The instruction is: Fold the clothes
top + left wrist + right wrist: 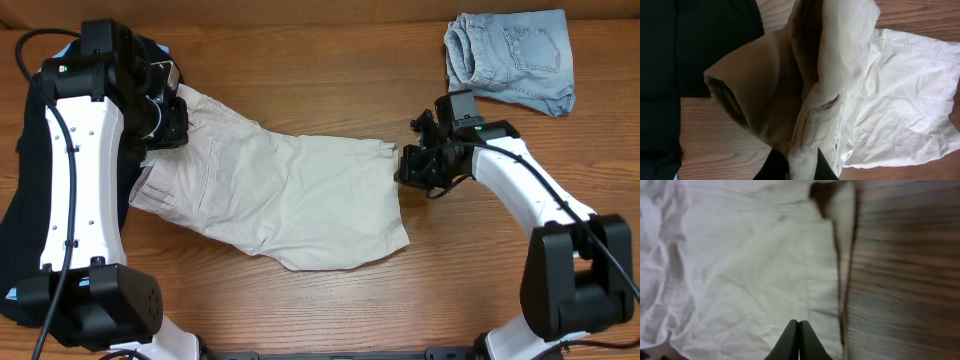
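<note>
The beige khaki shorts (290, 200) lie spread across the middle of the wooden table, waistband end at the left. My left gripper (170, 125) is shut on the waistband end and holds it bunched and lifted; in the left wrist view cloth (830, 75) is pinched between the fingers (802, 160). My right gripper (405, 168) is at the shorts' right leg hem. In the right wrist view its fingers (798, 330) are pressed together above the cloth (740, 255), with no cloth seen between them.
A black T-shirt (20, 200) lies at the far left under my left arm and also shows in the left wrist view (670, 60). Folded light-blue denim shorts (510, 55) sit at the back right. Bare wood shows along the front (450, 290).
</note>
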`<state>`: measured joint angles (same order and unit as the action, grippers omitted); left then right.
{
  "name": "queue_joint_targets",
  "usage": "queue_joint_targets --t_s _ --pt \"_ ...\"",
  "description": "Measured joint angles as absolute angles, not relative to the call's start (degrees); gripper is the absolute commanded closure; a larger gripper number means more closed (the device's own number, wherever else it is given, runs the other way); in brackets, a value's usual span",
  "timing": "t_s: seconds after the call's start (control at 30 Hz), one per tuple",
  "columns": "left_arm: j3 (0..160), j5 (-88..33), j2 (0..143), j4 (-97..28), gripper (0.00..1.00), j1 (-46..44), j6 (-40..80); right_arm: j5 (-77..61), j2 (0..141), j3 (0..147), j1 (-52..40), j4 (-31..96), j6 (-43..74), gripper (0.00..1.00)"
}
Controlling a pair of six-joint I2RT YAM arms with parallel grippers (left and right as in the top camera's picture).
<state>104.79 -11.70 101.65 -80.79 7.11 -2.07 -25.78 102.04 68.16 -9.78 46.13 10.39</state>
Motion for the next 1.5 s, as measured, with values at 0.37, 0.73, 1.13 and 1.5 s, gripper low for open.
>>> queue_joint_targets --t_s 0.37,0.73,1.13,1.5 --pt "109.6 -9.3 101.6 -82.8 0.96 7.1 -1.8 -33.1 103.6 63.8 -9.1 40.8 5.9 0.96" --pt "112.4 -7.4 101.6 -81.8 0.96 5.7 0.4 -35.4 103.6 60.3 -9.1 35.7 5.3 0.96" --pt "108.5 -7.2 101.9 -76.0 0.96 0.3 4.5 -37.0 103.7 60.3 -12.1 28.4 6.0 0.96" --pt "108.3 -7.2 103.8 -75.0 0.96 -2.4 6.5 -33.9 108.7 60.3 -16.1 26.2 7.5 0.96"
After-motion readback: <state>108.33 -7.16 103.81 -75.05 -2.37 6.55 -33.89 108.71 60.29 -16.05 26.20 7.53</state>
